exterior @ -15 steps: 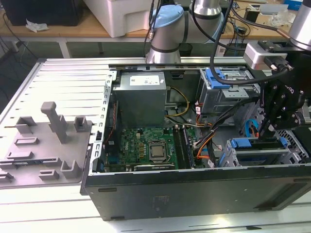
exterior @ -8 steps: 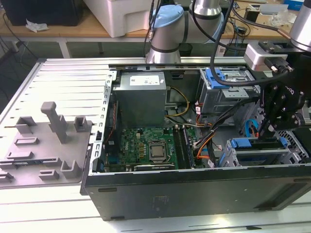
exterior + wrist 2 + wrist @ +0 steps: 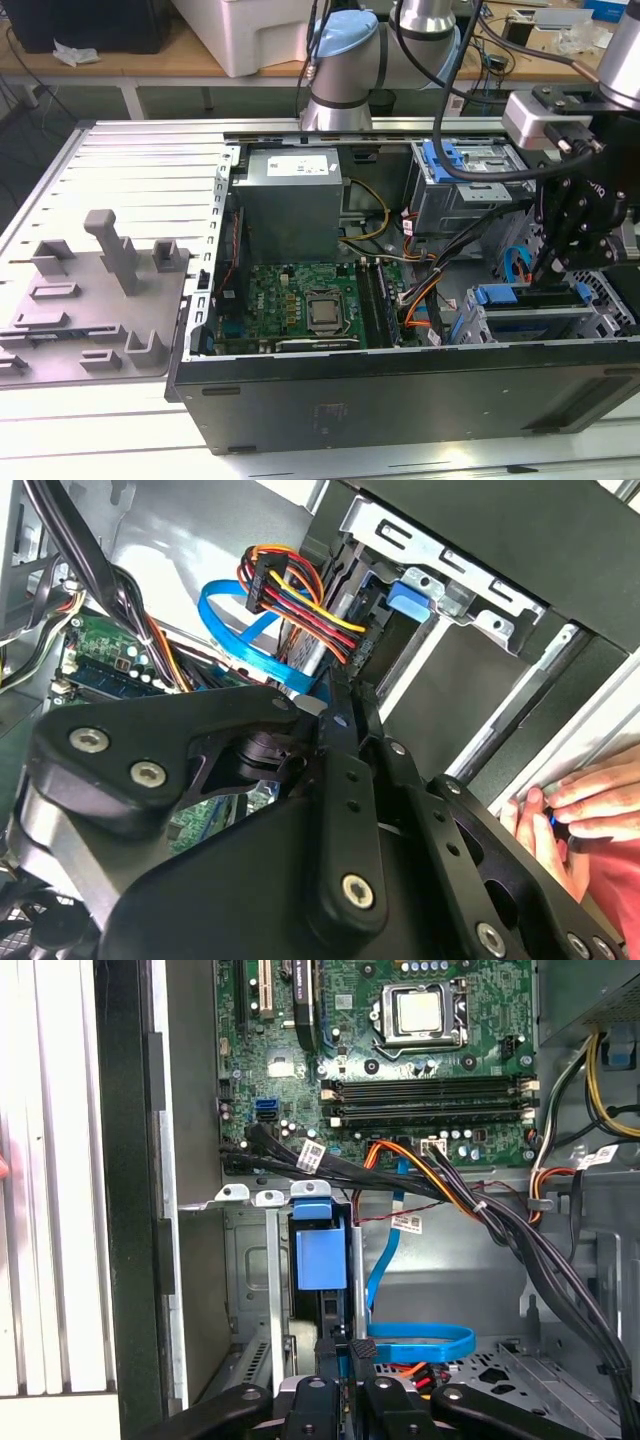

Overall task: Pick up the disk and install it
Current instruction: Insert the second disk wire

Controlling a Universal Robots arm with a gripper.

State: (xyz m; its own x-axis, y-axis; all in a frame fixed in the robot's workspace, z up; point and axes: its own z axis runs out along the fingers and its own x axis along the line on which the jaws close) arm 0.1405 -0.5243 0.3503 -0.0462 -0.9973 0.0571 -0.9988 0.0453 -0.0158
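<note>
Disk (image 3: 321, 1260), blue carrier showing, sits edge-on in the drive cage (image 3: 520, 315) at the computer case (image 3: 400, 390) front corner, by the exterior view's right. Gripper (image 3: 340, 1352) directly over it; jaws closed narrowly on the disk's edge, probably gripping, though contact is partly hidden. Step judged: insertion, nearly seated. A person's hands are beyond the case rim. Next calls for straight push along the cage rails.
</note>
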